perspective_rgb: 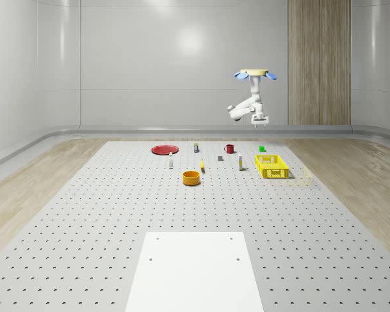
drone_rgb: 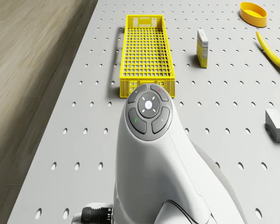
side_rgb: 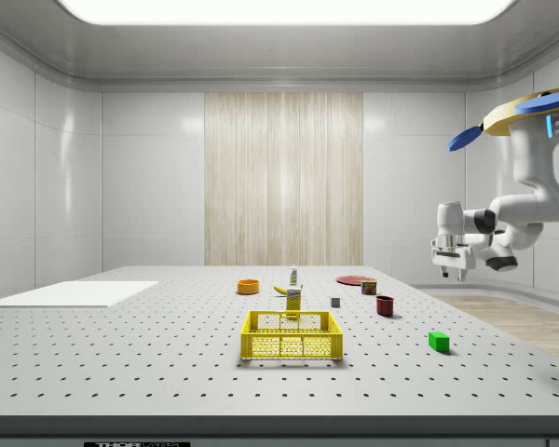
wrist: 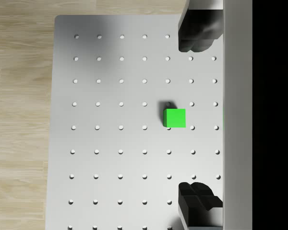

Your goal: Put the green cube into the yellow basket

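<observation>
The green cube (perspective_rgb: pixel 262 149) (side_rgb: pixel 438 341) lies on the perforated table, just beyond the far end of the yellow basket (perspective_rgb: pixel 272 166) (side_rgb: pixel 292 335) (drone_rgb: pixel 146 51), which is empty. The drone (perspective_rgb: pixel 254 73) (side_rgb: pixel 531 107) hovers high over that far part of the table. Its arm (drone_rgb: pixel 154 163) bends downward. My gripper (perspective_rgb: pixel 259 121) (side_rgb: pixel 450 272) (wrist: pixel 194 117) hangs open, well above the table and almost straight over the cube. In the wrist view the cube (wrist: pixel 174 118) sits far below, between the two dark fingers (wrist: pixel 197 33), slightly off their line.
A red mug (perspective_rgb: pixel 229 149), grey block (perspective_rgb: pixel 220 158) (drone_rgb: pixel 277 125), small box (perspective_rgb: pixel 239 164) (drone_rgb: pixel 202 47), banana (perspective_rgb: pixel 202 166) (drone_rgb: pixel 270 50), orange bowl (perspective_rgb: pixel 192 177) (drone_rgb: pixel 253 12), bottle (perspective_rgb: pixel 171 162) and red plate (perspective_rgb: pixel 164 150) stand mid-table. A white sheet (perspective_rgb: pixel 195 273) lies nearest. The table's edge (wrist: pixel 50 120) runs close to the cube.
</observation>
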You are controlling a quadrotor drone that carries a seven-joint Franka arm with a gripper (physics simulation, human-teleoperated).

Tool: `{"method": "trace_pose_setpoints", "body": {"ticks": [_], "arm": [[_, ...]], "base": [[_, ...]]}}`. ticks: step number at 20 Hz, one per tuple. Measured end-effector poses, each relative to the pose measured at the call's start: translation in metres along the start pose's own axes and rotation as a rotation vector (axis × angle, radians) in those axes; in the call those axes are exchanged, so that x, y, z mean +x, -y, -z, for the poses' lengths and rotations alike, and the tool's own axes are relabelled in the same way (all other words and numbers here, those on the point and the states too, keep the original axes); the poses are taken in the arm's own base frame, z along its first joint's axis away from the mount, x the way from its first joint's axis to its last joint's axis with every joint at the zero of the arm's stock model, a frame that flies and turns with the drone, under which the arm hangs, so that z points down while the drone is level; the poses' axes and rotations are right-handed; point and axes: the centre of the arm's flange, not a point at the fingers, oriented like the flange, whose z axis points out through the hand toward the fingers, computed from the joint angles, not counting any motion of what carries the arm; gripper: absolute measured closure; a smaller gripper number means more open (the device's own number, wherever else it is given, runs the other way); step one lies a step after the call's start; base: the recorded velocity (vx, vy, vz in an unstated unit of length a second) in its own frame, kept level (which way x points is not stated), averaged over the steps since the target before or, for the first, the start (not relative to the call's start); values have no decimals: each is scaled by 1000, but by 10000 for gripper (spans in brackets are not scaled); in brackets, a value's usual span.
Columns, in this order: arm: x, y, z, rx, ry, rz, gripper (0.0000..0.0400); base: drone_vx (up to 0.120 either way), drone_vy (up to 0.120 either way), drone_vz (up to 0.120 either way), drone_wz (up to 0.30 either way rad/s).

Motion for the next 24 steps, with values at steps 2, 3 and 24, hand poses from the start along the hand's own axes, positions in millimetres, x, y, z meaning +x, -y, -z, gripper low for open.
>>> {"method": "trace_pose_setpoints", "body": {"ticks": [2, 3, 24], "arm": [[-1, 1, 0, -8, -9, 0, 0], [-1, 1, 0, -11, -12, 0, 0], [-3, 3, 0, -26, -28, 0, 0]], "base": [[120, 0, -120, 0], [120, 0, -120, 0], [23, 13, -120, 0]]}}
